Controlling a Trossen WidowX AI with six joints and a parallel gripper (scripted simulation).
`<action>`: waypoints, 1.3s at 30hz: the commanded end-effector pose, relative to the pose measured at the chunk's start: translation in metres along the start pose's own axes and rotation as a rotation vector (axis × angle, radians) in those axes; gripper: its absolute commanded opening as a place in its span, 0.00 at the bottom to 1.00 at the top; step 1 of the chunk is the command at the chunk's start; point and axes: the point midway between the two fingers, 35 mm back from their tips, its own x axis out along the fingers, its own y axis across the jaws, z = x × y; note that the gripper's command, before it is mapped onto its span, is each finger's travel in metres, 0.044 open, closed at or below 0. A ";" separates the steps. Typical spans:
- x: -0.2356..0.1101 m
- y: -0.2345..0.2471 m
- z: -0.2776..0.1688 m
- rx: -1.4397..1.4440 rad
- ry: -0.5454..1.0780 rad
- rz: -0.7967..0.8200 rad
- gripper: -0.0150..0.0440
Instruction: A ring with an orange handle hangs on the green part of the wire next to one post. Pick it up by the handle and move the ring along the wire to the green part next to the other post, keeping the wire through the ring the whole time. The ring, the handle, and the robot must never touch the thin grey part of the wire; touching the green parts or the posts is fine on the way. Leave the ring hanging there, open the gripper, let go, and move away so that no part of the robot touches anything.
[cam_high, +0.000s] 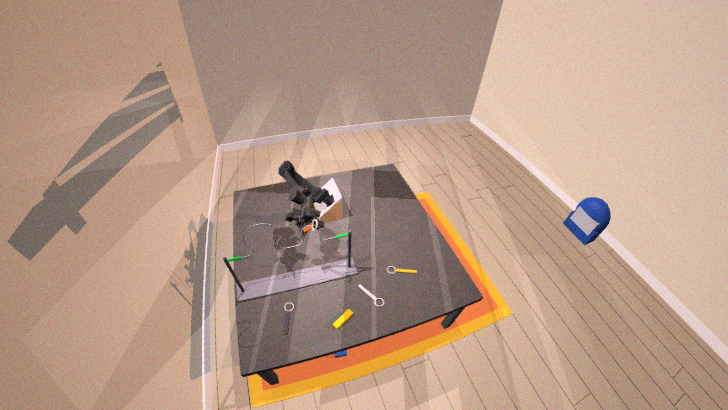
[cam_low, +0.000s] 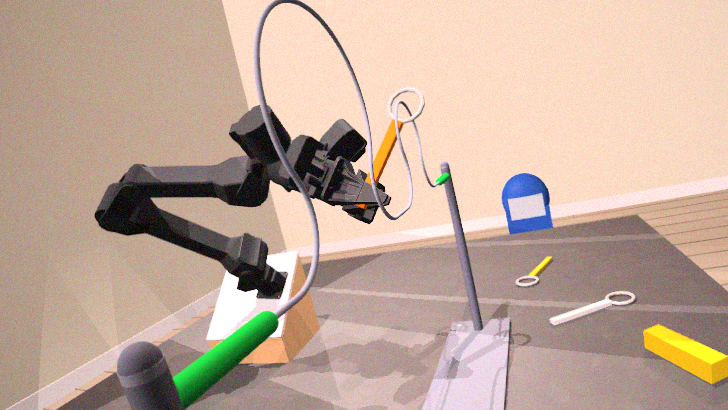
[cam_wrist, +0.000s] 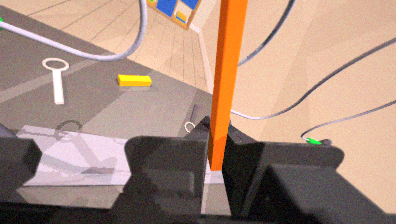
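Observation:
My gripper (cam_low: 375, 204) (cam_wrist: 211, 120) is shut on the lower part of the orange handle (cam_high: 307, 229) (cam_low: 387, 150) (cam_wrist: 228, 65), which points up from the fingers. The pale ring (cam_high: 314, 220) (cam_low: 407, 89) is at its upper end, around the top of a narrow bend in the grey wire (cam_low: 258, 56) (cam_wrist: 110, 58). Whether ring or handle touches the wire cannot be told; the wire crosses in front of the gripper in the exterior view. One green part (cam_high: 341, 235) (cam_low: 442, 178) is beyond the ring at its post (cam_high: 349, 249) (cam_low: 461, 244); the other green part (cam_high: 234, 258) (cam_low: 224, 356) is at the opposite post (cam_high: 234, 276) (cam_low: 150, 379).
The tall wire loop stands between the ring and the opposite post. A pale base plate (cam_high: 300, 277) (cam_low: 466, 381) joins the posts. On the table lie a yellow block (cam_high: 342, 319) (cam_low: 685, 353), a white-handled ring tool (cam_high: 367, 293) (cam_low: 580, 311) and a yellow-handled one (cam_high: 406, 270) (cam_low: 541, 265).

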 end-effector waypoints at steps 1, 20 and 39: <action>0.001 -0.004 -0.001 -0.070 -0.006 -0.039 0.00; 0.000 -0.030 0.005 -0.436 -0.053 -0.239 0.00; -0.005 -0.050 0.020 -0.799 -0.099 -0.438 0.00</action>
